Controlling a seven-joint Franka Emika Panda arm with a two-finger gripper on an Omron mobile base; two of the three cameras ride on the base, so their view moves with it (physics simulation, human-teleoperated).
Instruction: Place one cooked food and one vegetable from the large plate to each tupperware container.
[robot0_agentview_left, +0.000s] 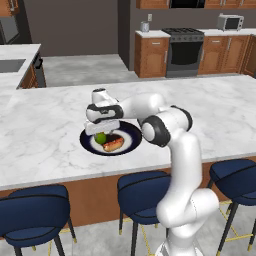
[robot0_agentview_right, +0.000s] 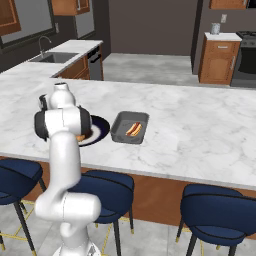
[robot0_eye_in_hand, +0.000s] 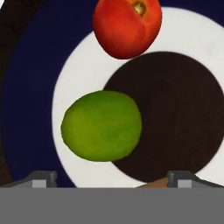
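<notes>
The large plate (robot0_agentview_left: 131, 131), dark navy with a paler ring, lies on the marble counter near its front edge. On it sit a green round vegetable (robot0_agentview_left: 100, 137) and a hot dog (robot0_agentview_left: 113, 144). My gripper (robot0_agentview_left: 101, 132) hangs open just above the green vegetable. In the hand view the green vegetable (robot0_eye_in_hand: 101, 126) lies between and beyond my fingertips (robot0_eye_in_hand: 41, 178), with a red tomato (robot0_eye_in_hand: 127, 26) further on, both on the plate (robot0_eye_in_hand: 30, 87). A grey tupperware container (robot0_agentview_right: 120, 131) stands right of the plate (robot0_agentview_right: 101, 126) and holds a hot dog (robot0_agentview_right: 133, 129).
The marble counter (robot0_agentview_left: 45, 130) stretches wide on both sides of the plate. Blue bar stools (robot0_agentview_left: 142, 192) stand along its front edge below. A sink (robot0_agentview_right: 55, 57) is set in the far side counter. My own arm (robot0_agentview_right: 62, 125) hides part of the plate in the right base view.
</notes>
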